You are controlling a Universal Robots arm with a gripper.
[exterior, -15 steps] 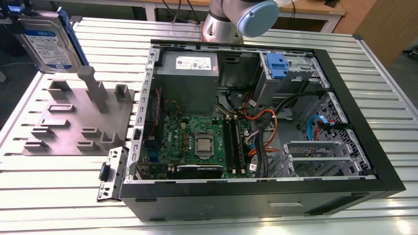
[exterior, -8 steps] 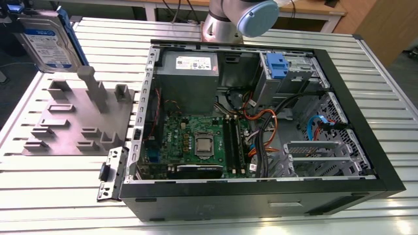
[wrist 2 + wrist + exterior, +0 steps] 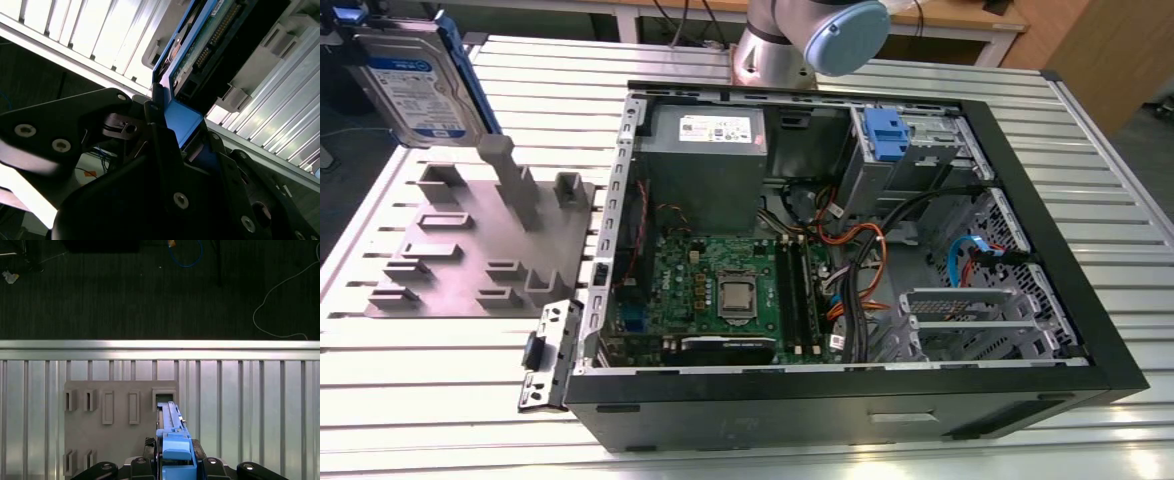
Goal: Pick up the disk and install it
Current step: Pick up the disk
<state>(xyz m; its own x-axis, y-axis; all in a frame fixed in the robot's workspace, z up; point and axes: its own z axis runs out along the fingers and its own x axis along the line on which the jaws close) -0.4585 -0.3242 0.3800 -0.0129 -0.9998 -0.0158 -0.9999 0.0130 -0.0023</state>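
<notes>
- The gripper (image 3: 185,132) is holding the disk (image 3: 416,88), with its dark fingers (image 3: 159,150) pinching the disk's blue bracket (image 3: 181,117) from both sides.
- In the exterior view the disk is hanging upright with its white-and-blue label facing the camera, at about ten o'clock from the open computer case (image 3: 854,400).
- The disk is sitting above the far end of the grey fixture plate (image 3: 467,250), near the plate's tall post (image 3: 507,175).
- In the first wrist view the disk (image 3: 172,425) is showing edge-on over the fixture plate (image 3: 115,435), in line with a rectangular socket (image 3: 164,399). I cannot tell whether it is touching the plate there.
- The plate and the case are lying side by side on the slatted aluminium worktop (image 3: 427,400).
- Inside the case, the grey power supply (image 3: 707,140) is sitting at twelve o'clock of the green motherboard (image 3: 720,290).
- A blue drive-bay latch (image 3: 887,135) is sitting at about two o'clock of the motherboard.
- The arm's base (image 3: 787,45) is standing at twelve o'clock of the case.
</notes>
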